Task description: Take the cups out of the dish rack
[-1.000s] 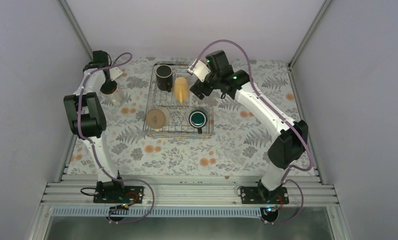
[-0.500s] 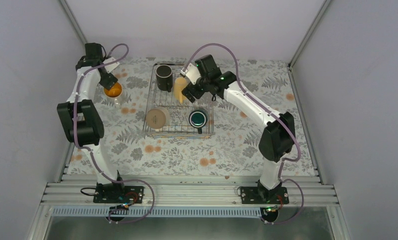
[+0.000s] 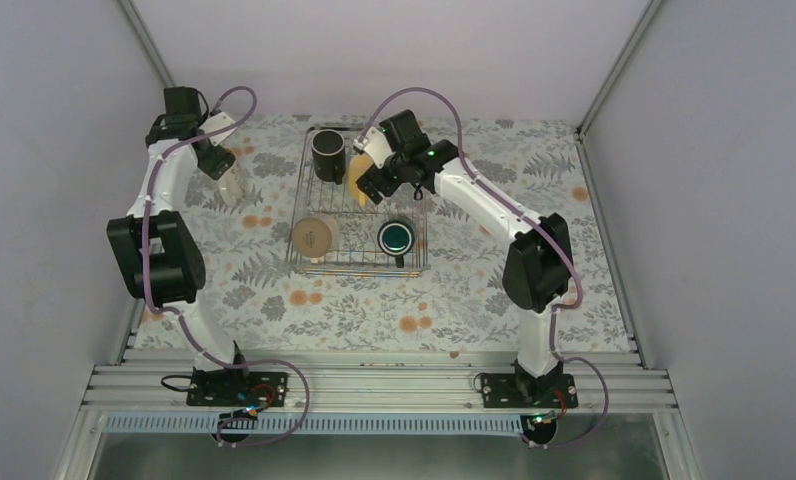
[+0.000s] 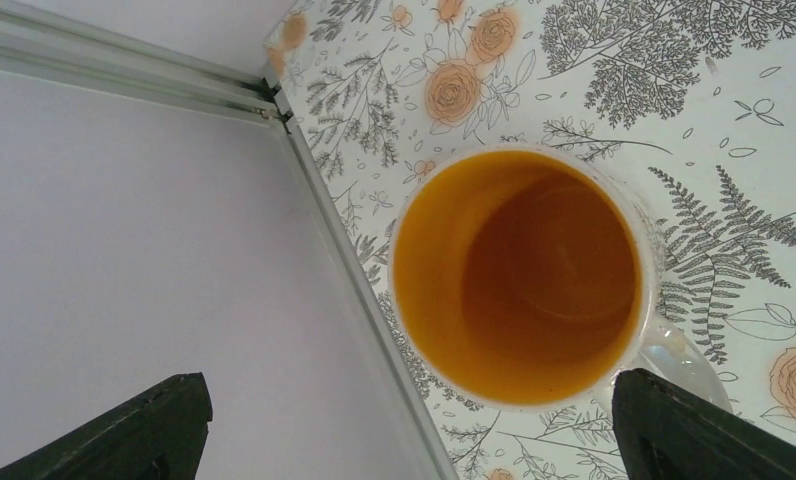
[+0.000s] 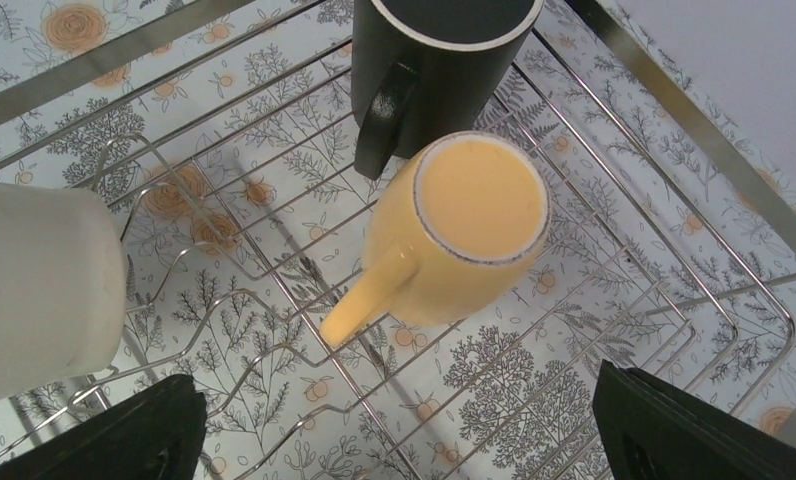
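Pale grey walls (image 3: 394, 50) — floral-printed tabletop (image 3: 454, 290) — aluminium framing (image 3: 374, 385).

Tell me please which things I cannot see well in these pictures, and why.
Top view: the right gripper covers part of the yellow cup; the pale cup by the left gripper is faint and small.
Right wrist view: the left edge cuts off the cream cup, the top edge the black cup; the green cup is out of frame.
Left wrist view: a finger hides part of the pale cup's handle.
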Controlling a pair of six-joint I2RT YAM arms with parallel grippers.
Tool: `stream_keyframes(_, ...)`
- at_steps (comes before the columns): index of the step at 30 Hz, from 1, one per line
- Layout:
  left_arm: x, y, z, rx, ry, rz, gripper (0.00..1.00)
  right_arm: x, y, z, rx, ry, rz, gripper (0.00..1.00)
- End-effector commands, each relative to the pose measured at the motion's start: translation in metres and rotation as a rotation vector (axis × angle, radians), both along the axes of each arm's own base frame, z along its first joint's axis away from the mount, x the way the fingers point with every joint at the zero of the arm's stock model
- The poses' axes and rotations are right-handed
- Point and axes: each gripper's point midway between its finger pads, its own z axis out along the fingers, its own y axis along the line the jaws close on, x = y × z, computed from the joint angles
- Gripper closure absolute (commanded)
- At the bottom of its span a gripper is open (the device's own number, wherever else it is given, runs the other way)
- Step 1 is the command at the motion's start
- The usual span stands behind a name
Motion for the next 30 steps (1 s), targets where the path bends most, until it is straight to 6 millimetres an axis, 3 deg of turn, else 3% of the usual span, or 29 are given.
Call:
stream_keyframes(1,0.001,0.0,0.011,-0.012,-0.039,-0.007,0.0,0.002,0.011,0.008,0.032,0.0,0.002,0.0)
stream_keyframes(4,0.003,-0.001,0.035,-0.023,-0.108,0.008,0.0,0.005,0.013,0.0,0.026,0.016,-0.01,0.0)
stream_keyframes(6,0.001,-0.005,0.061,-0.048,-0.187,0.016,0.0,0.008,0.015,-0.007,0.018,0.022,-0.014,0.0)
stream_keyframes(10,-0.011,-0.012,0.099,-0.105,-0.323,0.053,0.0,0.017,0.016,-0.022,-0.007,0.033,-0.046,0.0)
stream_keyframes(13,-0.024,-0.016,0.111,-0.13,-0.39,0.07,0.0,0.024,0.015,-0.036,-0.041,0.034,-0.087,0.0)
stream_keyframes(19,-0.043,-0.018,0.111,-0.137,-0.414,0.087,0.0,0.04,0.006,-0.066,-0.133,0.009,-0.169,0.0)
stream_keyframes(23,-0.049,-0.017,0.104,-0.13,-0.399,0.098,0.0,0.049,0.007,-0.073,-0.157,0.0,-0.187,0.0)
stream_keyframes(30,-0.054,-0.023,0.107,-0.146,-0.408,0.071,0.0,0.063,0.009,-0.086,-0.189,-0.009,-0.204,0.0)
